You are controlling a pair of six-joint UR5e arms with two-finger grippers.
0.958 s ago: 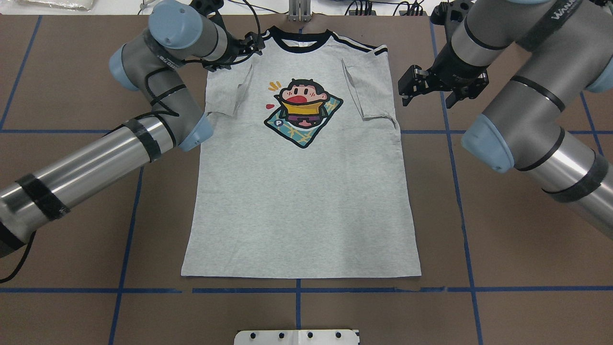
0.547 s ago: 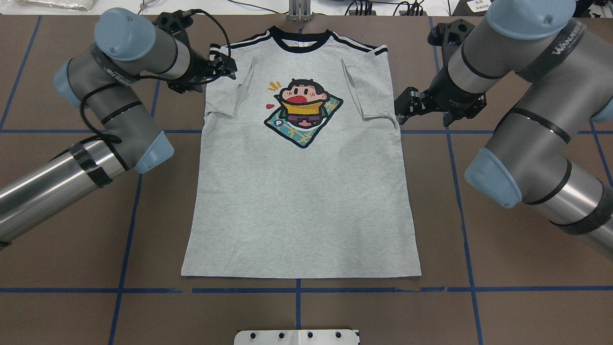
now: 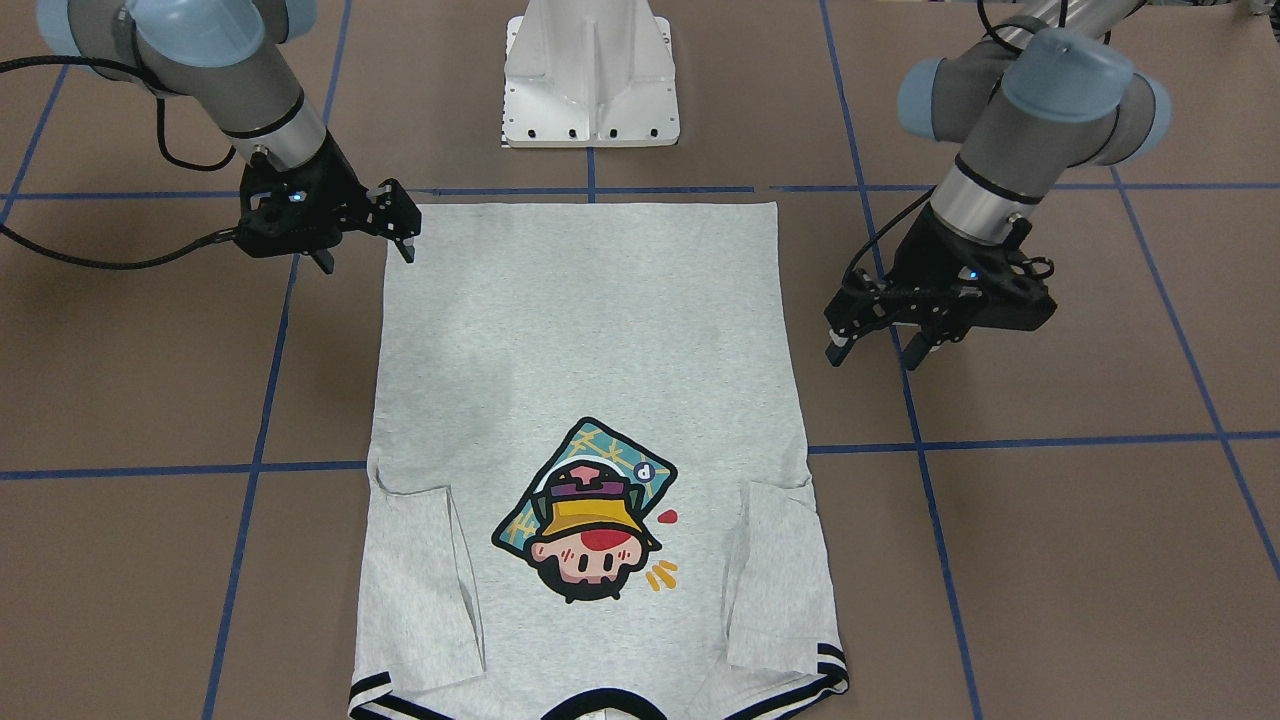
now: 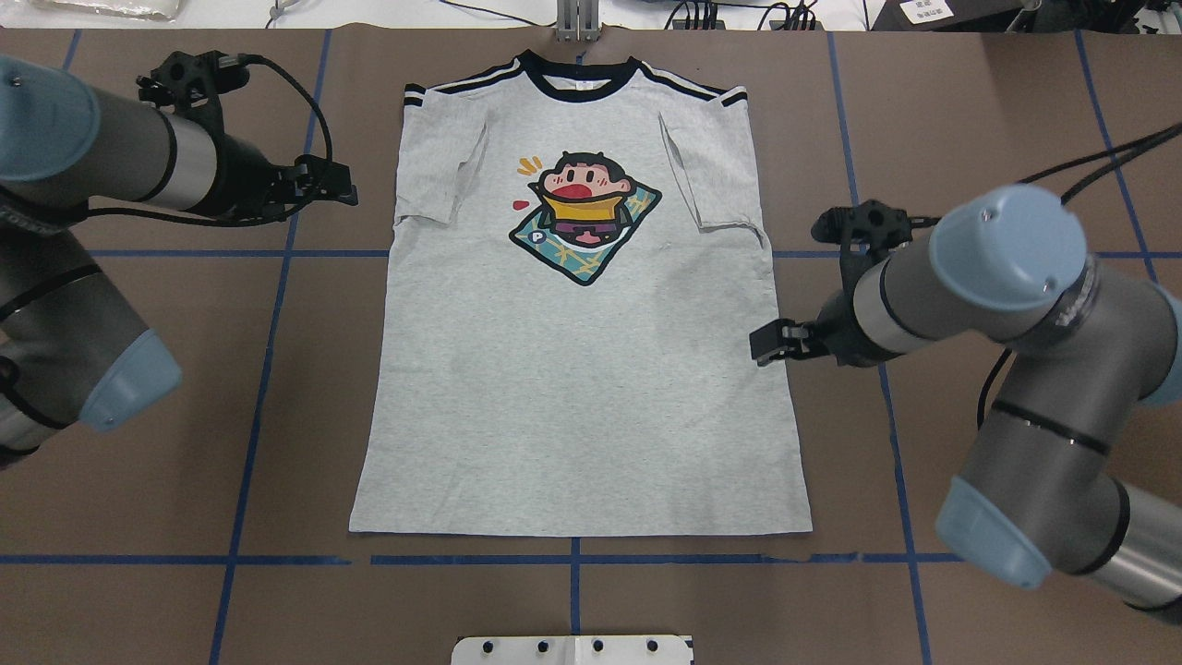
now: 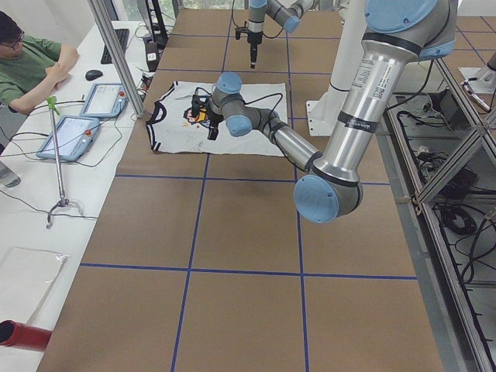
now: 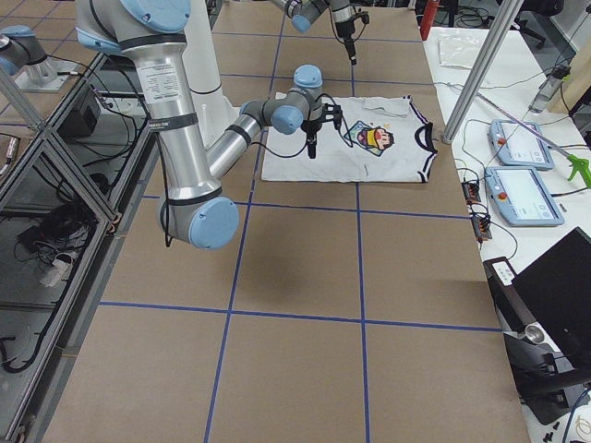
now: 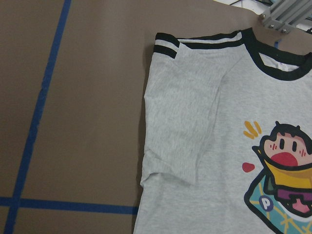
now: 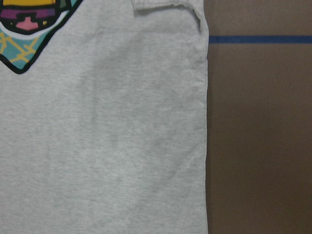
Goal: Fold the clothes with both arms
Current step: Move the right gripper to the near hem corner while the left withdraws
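The light grey T-shirt [image 4: 572, 397] lies flat and face up on the brown table, collar at the far end and both sleeves folded inward over the chest. Its cartoon print [image 4: 584, 214] shows. My left gripper [image 4: 343, 194] hovers open over bare table just left of the shirt's left sleeve, holding nothing. My right gripper [image 4: 771, 344] hangs open at the shirt's right edge, about mid-length, also empty. The front-facing view shows both open: the left gripper [image 3: 875, 350] and the right gripper [image 3: 365, 245] beside the shirt [image 3: 580, 330]. The wrist views show the shirt [image 7: 204, 122] [image 8: 107, 136] and bare table.
The white pedestal base [image 3: 590, 80] stands at the near edge behind the hem. Blue tape lines [image 4: 249, 406] grid the table. A metal post [image 4: 574, 18] rises beyond the collar. A person [image 5: 31, 66] sits at a side desk with tablets [image 5: 74, 132].
Both arms have drawn back from the collar end. The left gripper moved left off the shoulder. The right gripper slid down along the shirt's right edge. The shirt has not moved.
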